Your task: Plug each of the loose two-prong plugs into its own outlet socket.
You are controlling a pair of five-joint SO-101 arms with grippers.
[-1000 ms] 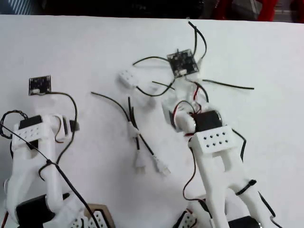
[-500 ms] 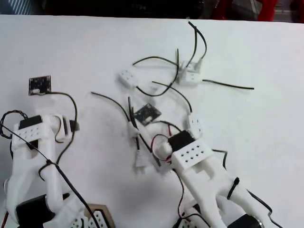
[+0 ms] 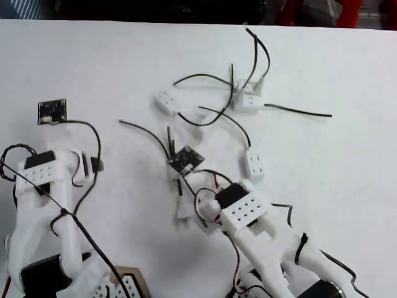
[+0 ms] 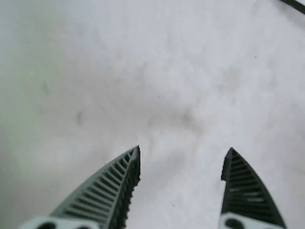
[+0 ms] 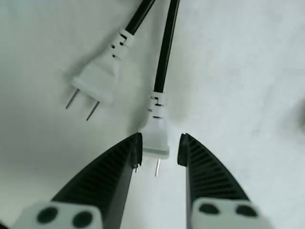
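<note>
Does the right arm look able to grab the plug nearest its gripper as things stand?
Probably yes: the right gripper is open with a finger on either side of the nearest plug, on its white body, and the other plug lies apart, out of the way.

You are working over a white table [image 3: 353,186] that takes up nearly the whole of the high view. Its top is matte and evenly lit, and the shadows on it are soft and lie close under whatever casts them. The far edge runs straight across the top of the high view. Beyond it you see a dark strip [image 3: 155,9] of room with little to make out. Toward the right end of that strip stand red shapes [image 3: 348,11], too cut off to name. In its left corner there is a pale striped patch [image 3: 25,7]. Close up, in the left wrist view, the tabletop carries faint grey smudges [image 4: 190,117].
</note>
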